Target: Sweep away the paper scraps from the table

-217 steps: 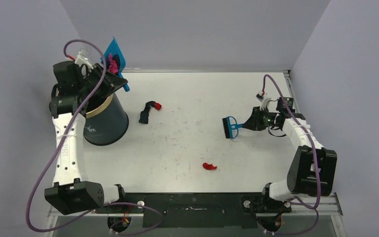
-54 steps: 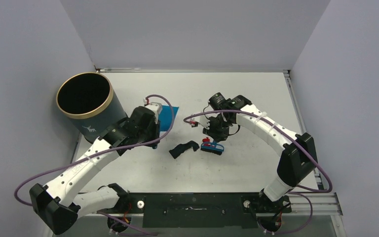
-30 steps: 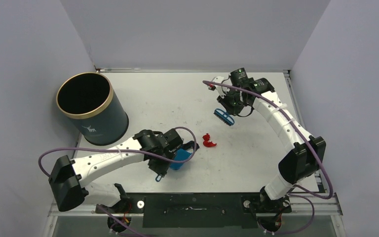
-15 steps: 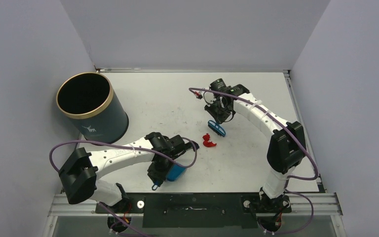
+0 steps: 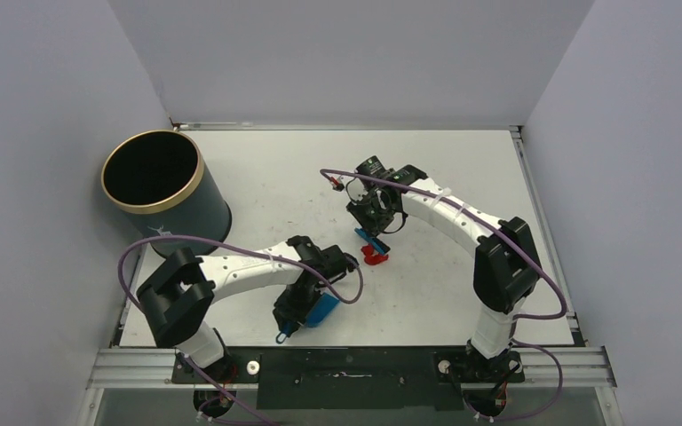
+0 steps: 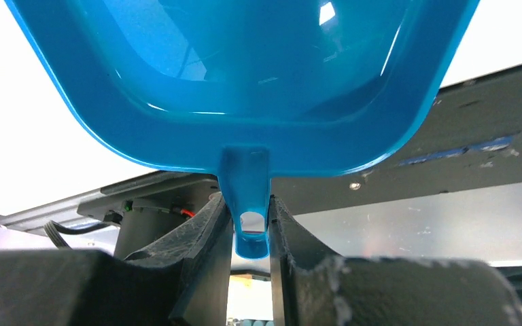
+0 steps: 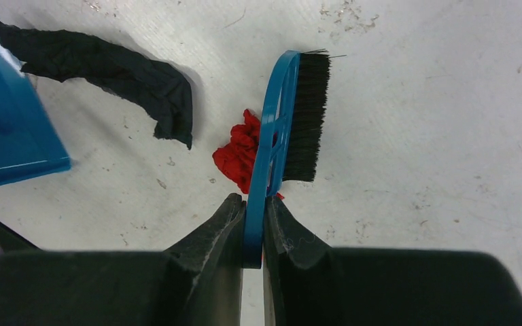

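Top external view: the white table (image 5: pixel 275 169) carries a dark round bin (image 5: pixel 186 226) with a gold rim at its far left corner, and both arms bend in toward the middle. The right gripper (image 5: pixel 375 222) hangs over the centre of the table, with a blue brush (image 5: pixel 368 238) sticking out of it toward the near edge. A red paper scrap (image 5: pixel 375 258) lies right at the brush, close to the table's middle. The left arm curls low along the near edge. The left gripper (image 5: pixel 291 315) carries a blue dustpan (image 5: pixel 324 307) just left of centre, close to that edge, with the handle end poking out toward the rail.

From the right wrist, the two fingers (image 7: pixel 204 238) are pinched together on the brush's thin blue handle. The black bristles face away from the red scrap, which sits against the brush's blue back and is partly hidden by it. A black paper scrap (image 7: pixel 109 68), long and crumpled, lies just beside the red one with a sliver of table between them. It stretches toward the dustpan's lip at the left edge of that view. Whether it touches the pan cannot be told.

From the left wrist, both fingers (image 6: pixel 211 224) are clamped tight on the dustpan's short handle, on either side of its hanging hole. The pan body fills the upper part of the view.
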You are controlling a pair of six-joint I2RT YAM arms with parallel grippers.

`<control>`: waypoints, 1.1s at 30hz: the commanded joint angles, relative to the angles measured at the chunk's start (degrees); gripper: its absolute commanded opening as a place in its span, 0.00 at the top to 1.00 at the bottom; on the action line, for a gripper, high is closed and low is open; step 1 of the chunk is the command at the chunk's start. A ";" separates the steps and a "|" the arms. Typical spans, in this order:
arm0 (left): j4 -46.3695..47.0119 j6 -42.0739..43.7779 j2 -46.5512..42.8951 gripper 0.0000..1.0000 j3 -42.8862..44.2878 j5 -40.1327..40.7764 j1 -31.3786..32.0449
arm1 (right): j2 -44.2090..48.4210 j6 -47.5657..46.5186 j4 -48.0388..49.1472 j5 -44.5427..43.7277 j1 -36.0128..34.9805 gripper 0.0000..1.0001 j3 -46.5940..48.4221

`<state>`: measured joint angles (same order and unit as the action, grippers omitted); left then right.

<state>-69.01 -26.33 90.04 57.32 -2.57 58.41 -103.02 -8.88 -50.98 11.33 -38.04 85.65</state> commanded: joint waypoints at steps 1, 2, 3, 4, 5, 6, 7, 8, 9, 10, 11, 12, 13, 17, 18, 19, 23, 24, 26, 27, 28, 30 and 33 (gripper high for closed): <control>2.77 2.65 3.42 1.00 5.97 1.68 0.25 | -3.47 3.71 -0.32 13.21 -0.49 0.95 -1.80; 2.89 3.14 4.40 1.00 7.30 1.80 0.28 | -3.78 3.74 -0.29 14.79 -0.61 0.95 -1.72; 3.11 3.53 5.45 1.00 8.54 2.00 0.37 | -4.14 3.75 -0.24 16.26 -0.63 0.95 -1.65; 3.24 3.82 6.40 1.00 10.01 2.11 0.42 | -4.43 3.84 -0.22 17.65 -0.61 0.95 -1.48; 3.41 4.20 7.37 1.00 11.47 2.13 0.46 | -4.77 3.87 -0.32 18.84 -0.67 0.95 -1.25; 3.42 4.52 8.39 1.00 12.85 2.13 0.54 | -5.00 3.89 -0.34 19.91 -0.76 0.95 -0.92; 3.38 4.88 9.22 1.00 14.23 2.13 0.56 | -5.12 3.92 -0.28 20.81 -0.72 0.95 -0.61; 3.37 5.08 10.09 1.00 15.31 2.13 0.67 | -5.15 3.91 -0.22 21.52 -0.66 0.95 -0.36; 3.48 5.21 10.74 1.00 16.46 2.13 0.70 | -5.11 3.91 -0.23 22.10 -0.71 0.95 0.05; 3.50 5.23 11.25 1.00 17.34 2.13 0.72 | -5.10 3.88 -0.48 22.78 -0.74 0.95 0.43; 3.79 5.32 11.71 1.00 17.99 3.35 0.66 | -4.97 3.72 -0.70 23.46 -0.68 0.95 0.89; 4.00 5.32 12.06 1.00 18.55 3.70 0.68 | -4.75 3.68 -0.87 23.95 -0.66 0.95 1.21; 4.45 5.13 12.25 1.00 18.76 3.89 0.73 | -4.43 3.67 -0.95 24.40 -0.71 0.95 1.33; 6.10 3.71 11.95 1.00 18.15 4.59 0.78 | -3.00 3.26 -2.69 24.17 -0.22 0.95 2.27; 6.55 2.97 11.57 1.00 17.71 5.08 0.77 | -2.36 3.23 -3.18 24.10 0.19 0.95 2.40; 7.34 2.47 11.00 1.00 16.96 5.64 0.74 | -1.67 3.18 -3.58 24.36 0.82 0.95 2.35; 10.88 0.63 8.32 1.00 14.12 7.25 0.76 | 1.01 3.28 -5.33 27.53 4.02 0.95 2.18; 11.57 0.21 7.86 1.00 13.53 7.43 0.81 | 1.59 3.40 -5.68 28.63 4.96 0.95 2.10; 13.41 -0.94 6.83 1.00 12.15 8.31 1.00 | 2.55 3.59 -6.44 31.27 6.74 0.95 2.00; 14.61 -1.48 6.36 1.00 11.33 8.48 1.04 | 2.95 3.82 -6.60 32.65 7.50 0.95 1.84; 15.68 -1.82 5.92 1.00 10.68 8.23 1.06 | 3.33 3.82 -6.78 33.68 8.34 0.95 1.84; 17.16 -2.48 5.45 1.00 9.84 8.75 1.18 | 4.18 3.64 -7.12 34.73 9.04 0.95 1.92; 18.21 -2.55 4.88 1.00 9.35 10.10 1.56 | 5.03 3.57 -7.55 36.36 9.74 0.95 2.44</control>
<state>-55.90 -27.03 97.89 66.98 4.73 59.64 -102.37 -5.48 -57.04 41.87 -28.67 87.37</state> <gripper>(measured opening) 0.210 0.130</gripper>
